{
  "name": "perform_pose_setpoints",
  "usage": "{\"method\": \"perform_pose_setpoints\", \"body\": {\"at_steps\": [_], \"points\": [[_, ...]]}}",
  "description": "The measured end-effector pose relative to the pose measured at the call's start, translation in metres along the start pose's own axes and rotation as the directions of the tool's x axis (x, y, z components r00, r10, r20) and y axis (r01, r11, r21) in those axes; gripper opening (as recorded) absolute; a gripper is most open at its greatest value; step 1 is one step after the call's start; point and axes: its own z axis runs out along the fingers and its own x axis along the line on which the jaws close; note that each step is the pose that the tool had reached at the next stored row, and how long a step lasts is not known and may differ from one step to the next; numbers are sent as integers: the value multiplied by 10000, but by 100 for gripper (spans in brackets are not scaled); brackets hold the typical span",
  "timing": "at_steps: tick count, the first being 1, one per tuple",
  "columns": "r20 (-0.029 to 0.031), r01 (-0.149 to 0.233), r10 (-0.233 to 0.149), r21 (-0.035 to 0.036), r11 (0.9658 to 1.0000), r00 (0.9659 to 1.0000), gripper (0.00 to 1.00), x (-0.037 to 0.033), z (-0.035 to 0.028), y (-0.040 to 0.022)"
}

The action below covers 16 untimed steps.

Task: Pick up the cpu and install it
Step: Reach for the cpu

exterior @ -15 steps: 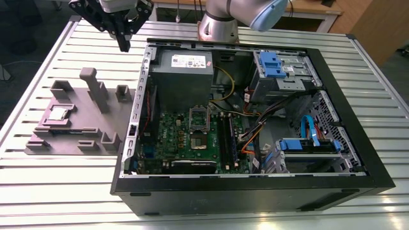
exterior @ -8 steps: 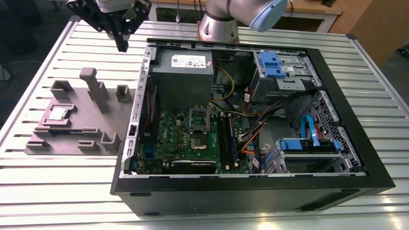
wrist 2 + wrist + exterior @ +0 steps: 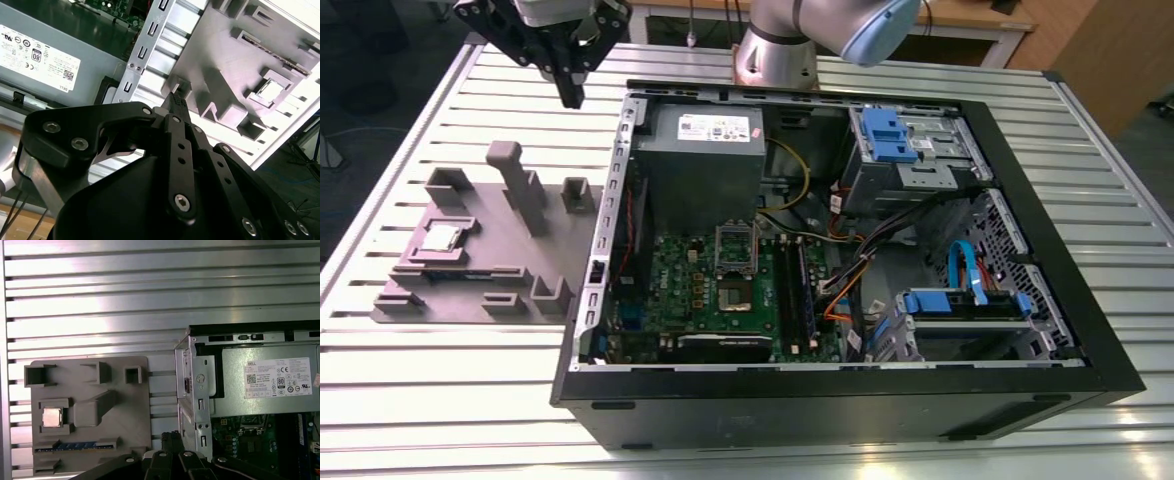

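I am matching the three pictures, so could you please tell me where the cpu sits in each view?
Exterior view: the cpu lies in a pocket of the grey fixture, at the exterior view's left of the case.
Second wrist view: the cpu in that same pocket.
First wrist view: the cpu in that pocket, beside a raised block.
Shared landmark: the white-labelled power supply.

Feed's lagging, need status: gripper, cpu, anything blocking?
Gripper shut, empty, above table. Cpu seated in grey holder, untouched. Nothing covering it.
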Motion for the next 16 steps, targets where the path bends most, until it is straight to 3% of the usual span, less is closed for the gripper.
{"method": "perform_pose_setpoints", "body": {"at_steps": [16], "points": [[-4, 0, 0, 0, 10000, 10000, 11, 74, 3, -6]]}}
